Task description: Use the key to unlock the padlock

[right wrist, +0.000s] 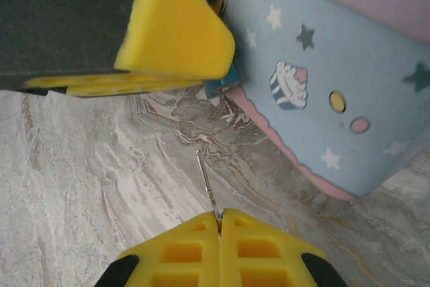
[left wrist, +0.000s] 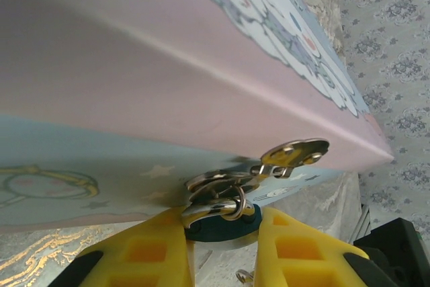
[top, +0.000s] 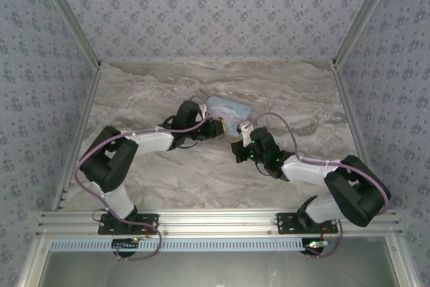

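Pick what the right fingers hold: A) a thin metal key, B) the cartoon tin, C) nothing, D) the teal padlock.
A: in the right wrist view the right fingers are pressed together on the key, and its thin blade sticks out ahead of them toward the padlock.

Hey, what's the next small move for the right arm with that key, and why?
Probably ease the right gripper forward, steering the key tip toward the padlock. The gripper is shut on the key, which points at the padlock but stops short, with bare table between. The left gripper clamps the padlock beside the tin. The keyhole isn't visible, so go slowly.
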